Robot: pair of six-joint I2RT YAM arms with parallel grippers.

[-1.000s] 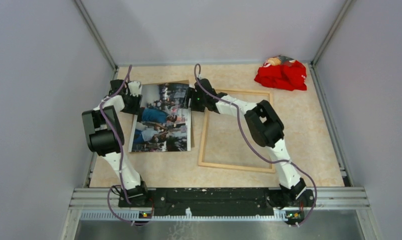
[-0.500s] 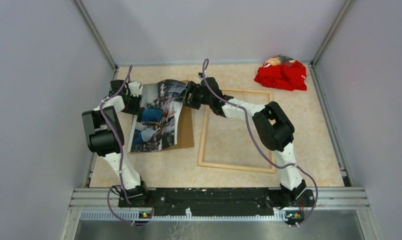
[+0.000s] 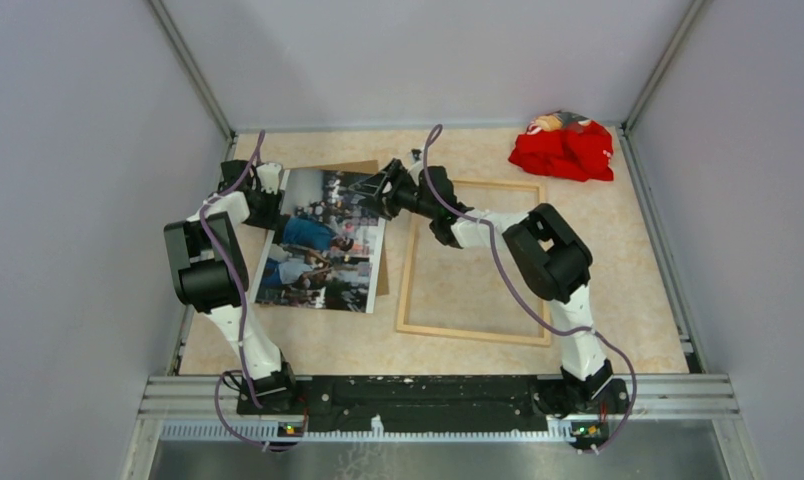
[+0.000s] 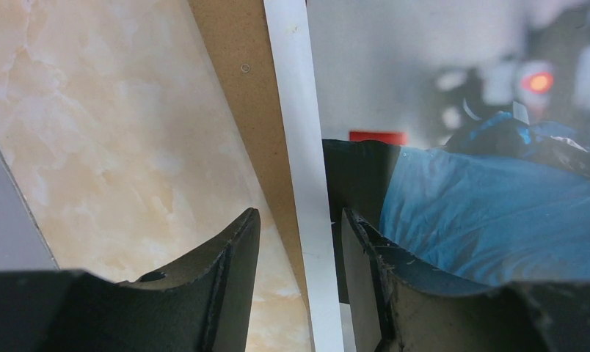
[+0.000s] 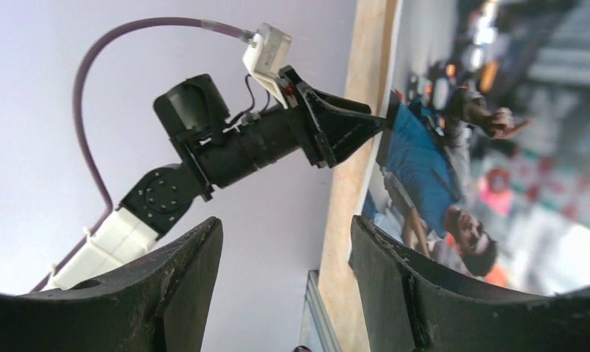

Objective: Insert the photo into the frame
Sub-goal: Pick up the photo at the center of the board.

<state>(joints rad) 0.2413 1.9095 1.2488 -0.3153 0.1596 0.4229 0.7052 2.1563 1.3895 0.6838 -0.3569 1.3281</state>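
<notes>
Lying on the backing board (image 4: 237, 81): photo (image 3: 323, 240), picture side up, in the left half of the tabletop (image 3: 598, 290), long sides running far to near. Brown board shows past its far edge and along its right side.
Left gripper (image 4: 299, 216): at the photo's left edge, pointing down. The jaws stand partly apart, one finger over the bare tabletop and the other over the print. The photo's white border runs through the gap, and nothing is pinched.
Right gripper (image 5: 285, 224): at the photo's far-right corner, turned on its side. The jaws are spread wide with nothing clamped between them. The finger nearer the print covers the photo's edge, so I cannot tell whether it touches the paper.
Frame (image 3: 473, 335): flat on the tabletop just right of the photo and board, near the middle, with a strip of bare tabletop between. It holds no print.
Right arm (image 3: 538, 250): reaches over the frame's far-left corner toward the photo.
Red cloth (image 3: 563, 150): bunched in the far-right corner of the tabletop, apart from the frame.
</notes>
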